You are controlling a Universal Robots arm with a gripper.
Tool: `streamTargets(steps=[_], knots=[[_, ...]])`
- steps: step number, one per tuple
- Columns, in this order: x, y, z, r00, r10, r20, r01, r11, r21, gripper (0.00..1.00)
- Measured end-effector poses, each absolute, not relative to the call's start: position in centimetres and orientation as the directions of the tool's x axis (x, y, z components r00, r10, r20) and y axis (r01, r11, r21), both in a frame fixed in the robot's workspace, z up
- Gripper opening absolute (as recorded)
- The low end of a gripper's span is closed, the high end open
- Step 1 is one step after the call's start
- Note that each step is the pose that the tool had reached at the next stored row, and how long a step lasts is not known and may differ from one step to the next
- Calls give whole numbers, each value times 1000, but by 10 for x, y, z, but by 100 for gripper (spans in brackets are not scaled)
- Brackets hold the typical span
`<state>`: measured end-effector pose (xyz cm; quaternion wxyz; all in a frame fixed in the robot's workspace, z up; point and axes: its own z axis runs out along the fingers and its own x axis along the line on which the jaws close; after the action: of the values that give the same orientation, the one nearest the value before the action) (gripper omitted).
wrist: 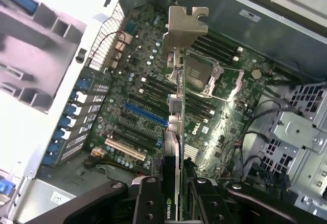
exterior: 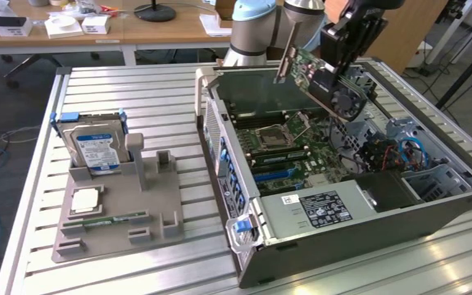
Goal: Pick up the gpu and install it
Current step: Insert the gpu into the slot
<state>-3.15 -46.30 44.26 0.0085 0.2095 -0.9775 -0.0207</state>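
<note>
The gripper (exterior: pixel 334 61) has its jaws partly closed and pinches the gpu (wrist: pixel 177 132) tight between them, so the card hangs on its edge with its silver bracket (wrist: pixel 186 27) at the end far from the jaws. The picking up is done: the gpu is up in the air over the open computer case (exterior: pixel 367 215), and the motherboard (wrist: pixel 133 81) with its long slots (wrist: pixel 145 114) lies below the jaws, apart from the card. The putting in is not done yet, because the card sits in no slot
</note>
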Motion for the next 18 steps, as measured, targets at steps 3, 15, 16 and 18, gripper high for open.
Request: streamTargets(steps=[3, 15, 16, 18], knots=[[-31, -463, 443, -903, -429, 8, -428, 903, 44, 26], [-32, -463, 443, -881, -472, 8, -472, 881, 44, 26], [-32, -463, 443, -876, -482, 8, -481, 875, 44, 26], [-32, -463, 443, -861, -508, 8, -507, 861, 44, 26]])
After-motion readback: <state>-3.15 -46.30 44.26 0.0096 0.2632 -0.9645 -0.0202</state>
